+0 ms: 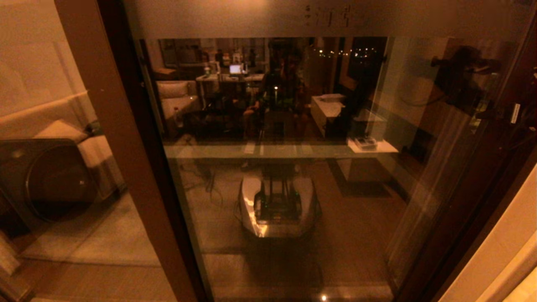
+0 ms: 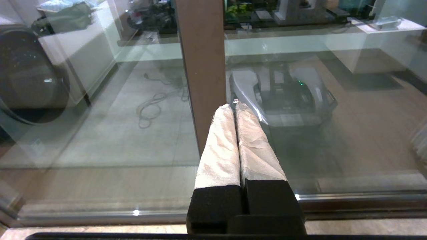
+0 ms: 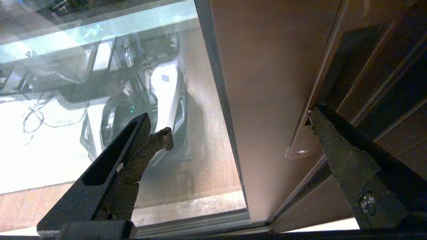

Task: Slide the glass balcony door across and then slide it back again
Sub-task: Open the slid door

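glass balcony door (image 3: 267, 83) stile sits between the spread right tool (image 3: 238, 128) fingers

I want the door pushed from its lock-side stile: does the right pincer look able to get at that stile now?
Probably yes. The right pincer is open and straddles the glass balcony door stile, one fingertip at the slim lock plate. The stile shows between them.

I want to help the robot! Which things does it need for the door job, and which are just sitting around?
For the job:
- tall brown-framed glass balcony door
- open right gripper at its stile
- shut left gripper

Just there:
- dark round-fronted washing machine
- loose cable
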`<state>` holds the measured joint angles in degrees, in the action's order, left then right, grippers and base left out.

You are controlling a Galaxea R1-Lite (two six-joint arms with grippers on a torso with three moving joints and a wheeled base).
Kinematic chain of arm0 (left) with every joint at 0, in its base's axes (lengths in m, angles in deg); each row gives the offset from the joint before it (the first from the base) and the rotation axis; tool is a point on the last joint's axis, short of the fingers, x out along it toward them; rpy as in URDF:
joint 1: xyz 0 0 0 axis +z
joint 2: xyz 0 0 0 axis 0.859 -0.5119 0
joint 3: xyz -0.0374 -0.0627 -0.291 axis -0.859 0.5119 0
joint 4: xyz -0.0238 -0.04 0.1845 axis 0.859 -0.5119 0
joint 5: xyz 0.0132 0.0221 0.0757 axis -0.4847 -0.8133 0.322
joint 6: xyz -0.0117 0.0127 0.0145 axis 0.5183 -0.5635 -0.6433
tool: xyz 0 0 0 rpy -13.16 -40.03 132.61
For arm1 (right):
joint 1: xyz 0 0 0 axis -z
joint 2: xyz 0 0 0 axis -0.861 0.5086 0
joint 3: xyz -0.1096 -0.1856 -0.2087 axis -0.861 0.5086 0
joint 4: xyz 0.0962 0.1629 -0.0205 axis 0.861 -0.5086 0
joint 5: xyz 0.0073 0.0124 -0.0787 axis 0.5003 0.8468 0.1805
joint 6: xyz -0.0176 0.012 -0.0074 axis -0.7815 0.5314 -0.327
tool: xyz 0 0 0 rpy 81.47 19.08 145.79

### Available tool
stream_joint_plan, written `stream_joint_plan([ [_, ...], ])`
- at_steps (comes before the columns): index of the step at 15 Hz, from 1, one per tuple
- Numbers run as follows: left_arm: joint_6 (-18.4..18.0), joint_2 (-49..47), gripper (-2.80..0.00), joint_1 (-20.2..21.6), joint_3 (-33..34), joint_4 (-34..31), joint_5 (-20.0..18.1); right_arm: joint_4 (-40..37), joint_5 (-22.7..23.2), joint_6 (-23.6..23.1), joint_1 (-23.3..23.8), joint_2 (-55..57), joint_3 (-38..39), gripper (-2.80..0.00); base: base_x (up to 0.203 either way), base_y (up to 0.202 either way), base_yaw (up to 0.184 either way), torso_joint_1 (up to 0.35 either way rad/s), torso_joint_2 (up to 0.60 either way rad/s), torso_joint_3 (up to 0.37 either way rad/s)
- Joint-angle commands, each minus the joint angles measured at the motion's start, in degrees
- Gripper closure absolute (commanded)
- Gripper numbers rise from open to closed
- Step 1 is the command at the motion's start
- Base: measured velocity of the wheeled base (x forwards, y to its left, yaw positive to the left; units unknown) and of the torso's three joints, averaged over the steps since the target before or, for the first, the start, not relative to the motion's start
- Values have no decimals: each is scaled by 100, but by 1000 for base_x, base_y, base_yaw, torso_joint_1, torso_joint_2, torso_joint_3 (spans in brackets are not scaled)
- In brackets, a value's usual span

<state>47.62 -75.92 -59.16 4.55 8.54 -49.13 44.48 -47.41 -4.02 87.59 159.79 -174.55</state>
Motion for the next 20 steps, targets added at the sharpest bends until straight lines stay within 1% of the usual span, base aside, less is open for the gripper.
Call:
stream_joint_plan([
  [1, -4, 0, 0, 4, -2, -1, -1, 29, -6, 4, 21, 126, -85, -280, 0, 0, 0, 0, 0, 0],
  [6, -4, 0, 0, 4, -2, -1, -1, 37, -7, 4, 50, 311, -227, -280, 0, 0, 0, 0, 0, 0],
  [13, -4, 0, 0, 4, -2, -1, -1, 35, 12, 19, -91, 244, -64, -280, 0, 0, 0, 0, 0, 0],
  [20, 2, 0, 0, 4, -2, -1, -1, 46, 108, 22, -30, 206, -57, -280, 0, 0, 0, 0, 0, 0],
])
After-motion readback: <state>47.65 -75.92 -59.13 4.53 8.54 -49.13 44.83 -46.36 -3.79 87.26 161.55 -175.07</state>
